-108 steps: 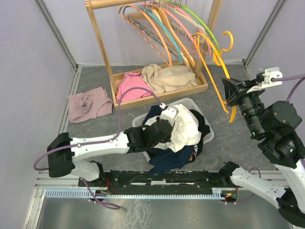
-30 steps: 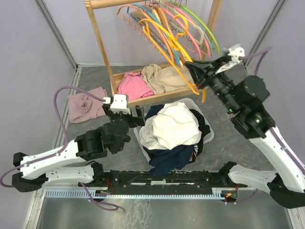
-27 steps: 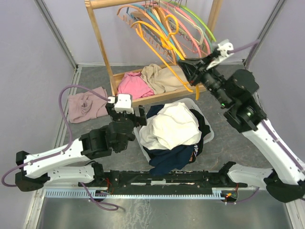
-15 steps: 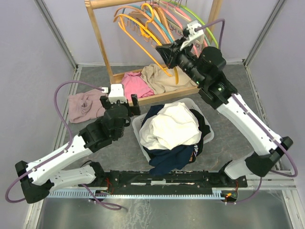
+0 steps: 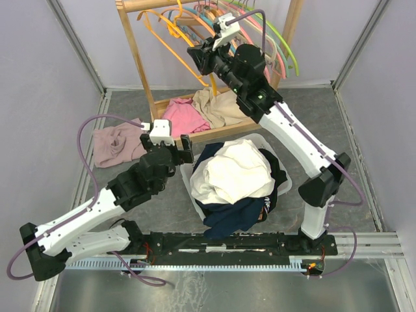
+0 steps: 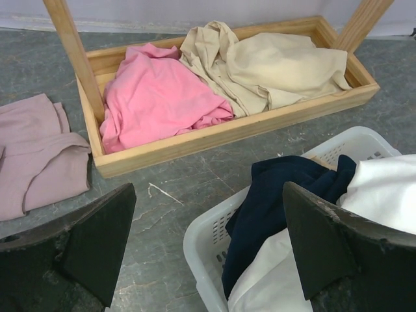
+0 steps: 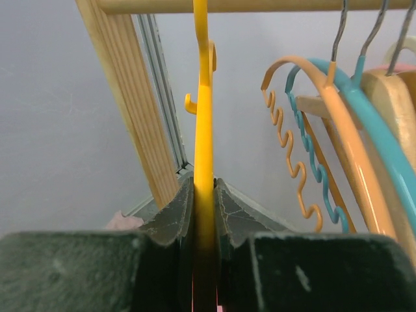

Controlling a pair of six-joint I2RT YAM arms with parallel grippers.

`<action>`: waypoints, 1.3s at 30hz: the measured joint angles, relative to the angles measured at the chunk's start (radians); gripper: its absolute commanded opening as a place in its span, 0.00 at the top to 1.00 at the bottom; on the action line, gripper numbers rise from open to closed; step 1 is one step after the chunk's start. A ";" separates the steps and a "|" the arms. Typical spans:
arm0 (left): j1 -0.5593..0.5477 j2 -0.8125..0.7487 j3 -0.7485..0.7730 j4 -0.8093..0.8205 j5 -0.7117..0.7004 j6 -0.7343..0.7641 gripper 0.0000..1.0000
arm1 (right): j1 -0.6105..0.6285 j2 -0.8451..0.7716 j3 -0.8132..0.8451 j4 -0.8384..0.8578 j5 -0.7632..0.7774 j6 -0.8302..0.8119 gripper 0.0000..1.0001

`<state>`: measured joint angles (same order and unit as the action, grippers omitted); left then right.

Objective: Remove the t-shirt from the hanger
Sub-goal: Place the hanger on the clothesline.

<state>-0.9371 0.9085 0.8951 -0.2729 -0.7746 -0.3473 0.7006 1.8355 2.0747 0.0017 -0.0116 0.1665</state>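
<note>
The yellow hanger [image 7: 203, 97] is bare and stands edge-on between the fingers of my right gripper [image 7: 203, 190], which is shut on it. Its hook reaches the wooden rail [image 7: 273, 5] of the rack. In the top view my right gripper [image 5: 196, 60] is up near the rack's middle. The white t-shirt [image 5: 234, 172] lies on top of the pile in the white basket [image 5: 187, 170]. My left gripper [image 5: 168, 151] hovers wide open over the floor by the basket's left rim [image 6: 203, 234], holding nothing. The t-shirt [image 6: 383, 188] shows at its right finger.
Several coloured hangers [image 5: 260, 32] hang on the wooden rack [image 5: 136, 58]. Its base tray [image 6: 195, 140] holds a pink garment [image 6: 156, 97] and a beige one [image 6: 279, 62]. A navy garment [image 6: 273, 195] spills over the basket. A mauve cloth [image 5: 120, 142] lies on the floor at the left.
My right arm has swung left and up, carrying the yellow hanger from the right of the rack to its rail. My left gripper has drawn back from the basket and opened.
</note>
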 measured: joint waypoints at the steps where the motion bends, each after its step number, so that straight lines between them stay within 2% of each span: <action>1: 0.000 -0.008 -0.003 0.000 0.002 0.000 0.01 | 0.000 0.022 0.015 0.002 0.000 -0.001 0.98; 7: 0.000 -0.041 -0.014 0.017 0.018 -0.001 0.01 | 0.000 0.115 0.099 0.016 -0.007 -0.011 0.98; 15: 0.000 -0.047 -0.019 0.019 0.019 -0.001 0.01 | 0.002 0.128 0.130 0.020 -0.003 -0.014 0.98; 23: 0.000 -0.031 -0.019 0.019 0.023 -0.001 0.01 | 0.002 0.209 0.296 -0.026 0.010 -0.015 0.98; 30: 0.000 -0.019 -0.013 0.020 0.026 -0.001 0.01 | 0.002 0.230 0.287 -0.053 0.012 -0.014 0.98; 34: 0.000 0.000 0.004 0.021 0.026 0.000 0.01 | 0.002 0.217 0.239 -0.013 0.013 -0.013 0.85; 35: 0.000 0.005 0.009 0.022 0.027 0.000 0.01 | 0.002 0.208 0.215 0.004 0.013 -0.013 0.85; 39: 0.000 0.019 0.023 0.023 0.027 0.000 0.01 | 0.000 0.158 0.132 0.055 0.027 -0.013 0.93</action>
<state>-0.9371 0.9276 0.9180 -0.2504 -0.7479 -0.3477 0.7010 1.9930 2.2063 0.0563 0.0154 0.1532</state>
